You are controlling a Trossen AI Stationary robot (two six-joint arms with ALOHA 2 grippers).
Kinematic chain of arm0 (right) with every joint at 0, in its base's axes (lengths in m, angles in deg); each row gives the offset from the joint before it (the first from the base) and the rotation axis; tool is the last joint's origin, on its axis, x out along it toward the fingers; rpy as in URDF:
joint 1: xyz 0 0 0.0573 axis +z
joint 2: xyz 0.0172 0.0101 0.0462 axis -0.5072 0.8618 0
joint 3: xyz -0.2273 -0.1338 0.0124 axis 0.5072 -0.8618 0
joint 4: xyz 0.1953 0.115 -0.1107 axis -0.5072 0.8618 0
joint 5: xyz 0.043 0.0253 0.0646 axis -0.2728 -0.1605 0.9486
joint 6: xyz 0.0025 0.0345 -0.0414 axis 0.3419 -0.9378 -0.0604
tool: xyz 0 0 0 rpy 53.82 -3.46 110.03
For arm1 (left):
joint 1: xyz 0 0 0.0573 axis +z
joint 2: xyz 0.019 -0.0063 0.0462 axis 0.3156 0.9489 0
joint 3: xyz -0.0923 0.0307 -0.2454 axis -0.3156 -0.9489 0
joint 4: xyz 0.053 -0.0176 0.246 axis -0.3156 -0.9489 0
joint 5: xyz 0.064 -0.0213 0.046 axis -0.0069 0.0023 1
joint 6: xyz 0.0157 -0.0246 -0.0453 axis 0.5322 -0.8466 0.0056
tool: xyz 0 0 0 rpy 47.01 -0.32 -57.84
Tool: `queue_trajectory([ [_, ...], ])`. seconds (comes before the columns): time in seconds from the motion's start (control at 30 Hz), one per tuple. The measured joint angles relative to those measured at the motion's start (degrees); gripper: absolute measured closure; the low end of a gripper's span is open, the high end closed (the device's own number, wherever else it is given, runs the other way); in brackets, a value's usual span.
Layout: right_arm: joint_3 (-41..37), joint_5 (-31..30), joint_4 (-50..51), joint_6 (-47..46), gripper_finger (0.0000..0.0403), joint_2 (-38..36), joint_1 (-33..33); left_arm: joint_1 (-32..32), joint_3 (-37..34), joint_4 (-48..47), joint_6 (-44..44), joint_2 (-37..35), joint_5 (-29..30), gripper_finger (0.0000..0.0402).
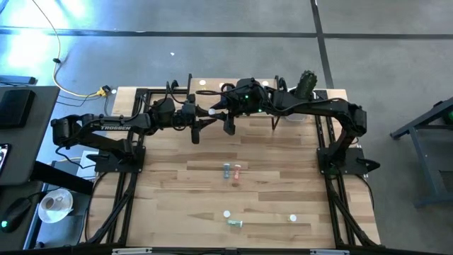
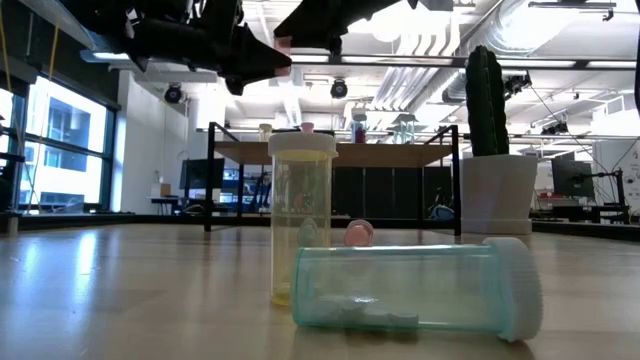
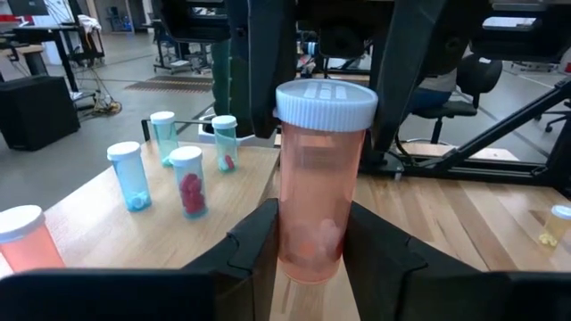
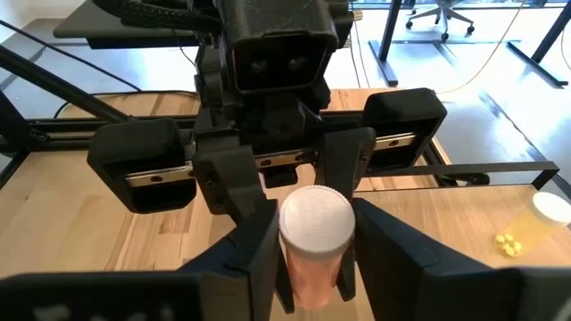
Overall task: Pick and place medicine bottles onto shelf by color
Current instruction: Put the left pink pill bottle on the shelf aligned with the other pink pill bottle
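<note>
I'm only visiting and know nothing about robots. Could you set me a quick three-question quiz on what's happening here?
1. True or false: the left jaws and the right jaws both grip one pink bottle held above the table.
2. In the low view, the nearest green bottle is: A upright; B lying on its side; C up on the shelf.
3. Fill in: the potted plant at the back of the table is a ____.
Key: 1 true; 2 B; 3 cactus.

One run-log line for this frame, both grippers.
phase: handover above table | left gripper: shut on pink white-capped medicine bottle | right gripper: closing round same bottle's cap | shelf: bottle not placed
</note>
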Motion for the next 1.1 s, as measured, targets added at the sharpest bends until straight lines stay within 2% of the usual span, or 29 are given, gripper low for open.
queue_trajectory([
  [0.37, 0.0, -1.4, 0.2, 1.0, 0.0284, -0.4, 0.0, 0.0, 0.1, 0.1, 0.0, 0.0, 0.1, 0.0286],
  [0.67, 0.0, -3.3, 1.1, 2.2, 0.0284, -3.0, -0.6, 0.0, 0.0, -0.6, -0.3, -0.6, 0.0, 0.0214],
  [0.83, 0.0, -6.3, 1.7, 1.9, 0.0284, -7.1, -1.6, 0.4, 0.0, -0.5, -1.5, -3.2, 0.0, 0.0195],
  [1.1, 0.0, -10.0, 2.6, 0.7, 0.0284, -10.9, -2.5, 0.5, 0.0, -1.5, -1.5, -10.7, 0.5, 0.0201],
])
